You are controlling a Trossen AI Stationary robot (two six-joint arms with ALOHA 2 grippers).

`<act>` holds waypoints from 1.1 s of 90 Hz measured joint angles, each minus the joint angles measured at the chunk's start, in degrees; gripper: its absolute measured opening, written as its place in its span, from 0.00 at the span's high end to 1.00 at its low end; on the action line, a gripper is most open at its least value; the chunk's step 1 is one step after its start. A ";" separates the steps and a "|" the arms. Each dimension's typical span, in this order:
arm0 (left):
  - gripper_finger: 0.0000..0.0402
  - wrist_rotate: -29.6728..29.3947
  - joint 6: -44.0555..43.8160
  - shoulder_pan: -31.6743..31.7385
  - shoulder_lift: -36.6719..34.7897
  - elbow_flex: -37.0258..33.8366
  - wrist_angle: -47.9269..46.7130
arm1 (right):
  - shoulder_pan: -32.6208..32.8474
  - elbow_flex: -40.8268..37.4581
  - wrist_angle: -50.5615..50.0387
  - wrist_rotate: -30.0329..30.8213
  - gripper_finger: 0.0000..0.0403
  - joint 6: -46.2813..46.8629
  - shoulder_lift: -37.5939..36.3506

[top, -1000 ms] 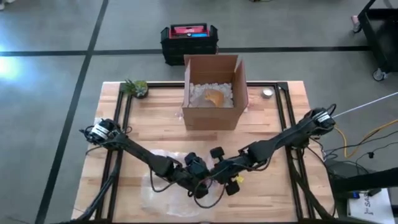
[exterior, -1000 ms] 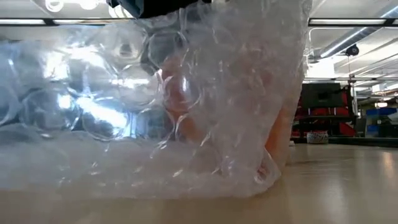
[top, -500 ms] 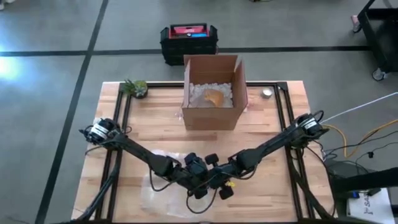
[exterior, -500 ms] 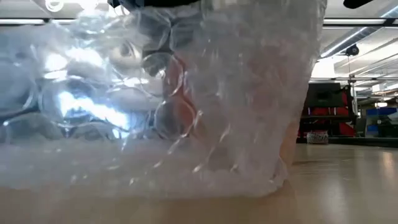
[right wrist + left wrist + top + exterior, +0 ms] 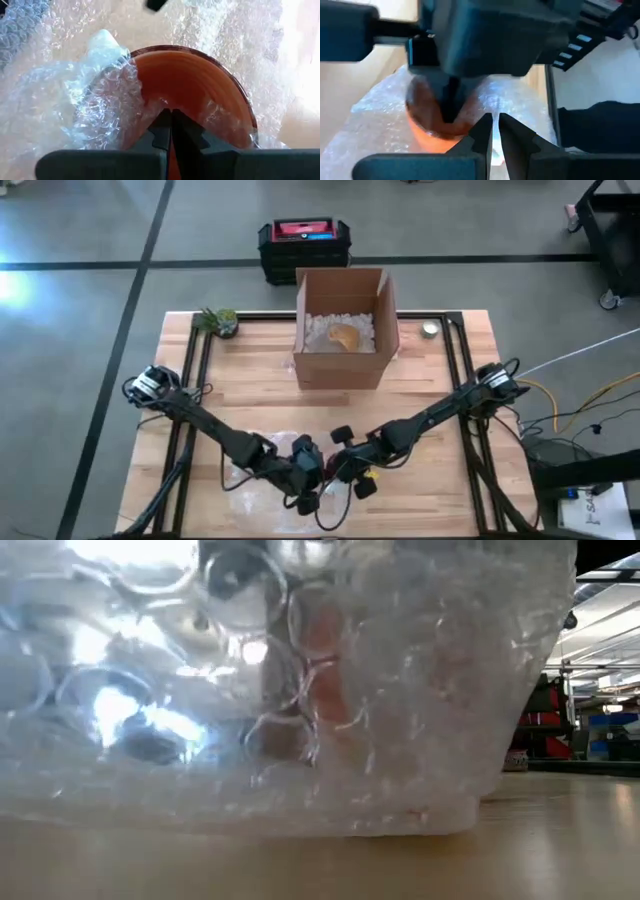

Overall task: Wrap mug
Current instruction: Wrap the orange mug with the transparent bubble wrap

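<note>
The orange mug (image 5: 200, 95) stands on the bubble wrap (image 5: 60, 90) at the table's near edge. Both grippers, left gripper (image 5: 492, 131) and right gripper (image 5: 171, 125), have fingers closed together, the right one seemingly tucking wrap into the mug's mouth.

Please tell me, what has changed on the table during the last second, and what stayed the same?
Both claws moved toward the table's near edge and closer together: the left claw shifted nearer the front, the right claw came left beside it. The bubble wrap with the orange mug inside moved closer to the low camera. Both claws look shut. The cardboard box and small plant did not move.
</note>
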 joint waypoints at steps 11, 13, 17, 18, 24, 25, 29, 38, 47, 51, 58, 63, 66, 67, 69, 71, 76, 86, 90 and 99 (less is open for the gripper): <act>0.95 2.87 2.18 0.56 2.09 0.00 4.24 | 0.00 0.00 0.19 0.00 1.00 0.02 0.00; 0.95 3.30 2.51 0.69 2.34 0.00 4.78 | 0.00 0.00 0.19 -0.02 1.00 0.02 0.00; 0.95 3.59 2.73 0.86 2.84 0.00 5.56 | 0.00 0.00 0.26 -0.02 1.00 0.00 0.00; 0.95 3.57 2.73 0.96 2.96 0.00 5.62 | 0.00 0.00 0.26 -0.03 1.00 0.01 0.00; 0.95 3.65 2.73 1.29 3.43 0.00 5.54 | 0.00 0.00 0.27 -0.07 1.00 0.02 0.00; 0.95 3.73 2.73 1.35 3.51 0.00 5.54 | 0.00 0.00 0.25 -0.07 1.00 0.02 0.00; 0.95 4.17 2.73 1.60 3.87 0.00 5.60 | 0.00 0.00 0.24 -0.07 1.00 0.00 0.00; 0.95 5.66 2.66 1.76 4.51 0.05 5.03 | 0.00 0.00 0.32 -0.07 1.00 0.02 0.00; 0.95 5.73 2.46 1.87 5.65 0.24 5.58 | 0.05 0.02 0.45 -0.27 1.00 -0.20 0.00; 0.95 5.69 2.36 2.01 6.32 0.34 5.75 | 0.08 0.02 0.48 -0.42 1.00 -0.41 0.00; 0.95 5.75 2.14 2.30 7.13 0.45 6.02 | 0.09 0.33 0.24 -0.57 1.00 -0.66 -0.04; 0.95 5.83 2.01 2.53 7.26 0.44 5.75 | 0.10 0.99 -0.44 -0.57 1.00 -0.91 -0.07; 0.95 5.85 2.08 2.64 7.27 0.36 5.62 | 0.22 1.54 -1.49 -0.57 1.00 -1.36 -0.20; 0.95 5.84 2.08 2.67 7.27 0.32 5.47 | 0.29 1.78 -1.98 -0.58 1.00 -1.59 -0.26; 0.95 5.83 2.12 2.74 7.24 0.32 5.24 | 0.37 2.30 -2.78 -0.59 1.00 -2.04 -0.37; 0.95 5.83 2.12 2.80 7.04 0.33 5.24 | 0.43 2.86 -3.70 -0.58 1.00 -2.48 -0.38; 0.95 5.93 2.26 2.86 6.81 0.33 5.36 | 0.50 4.12 -6.23 -0.56 1.00 -3.05 -0.55; 0.95 5.95 2.17 2.96 6.65 0.31 5.70 | 0.37 5.90 -11.41 -0.30 1.00 -3.59 -1.22; 0.95 5.89 2.18 3.00 6.65 0.31 6.07 | 0.37 6.47 -12.90 -0.26 1.00 -3.58 -1.45; 0.95 5.91 2.17 3.00 6.68 0.31 6.17 | 0.37 7.18 -14.36 -0.20 1.00 -3.39 -1.57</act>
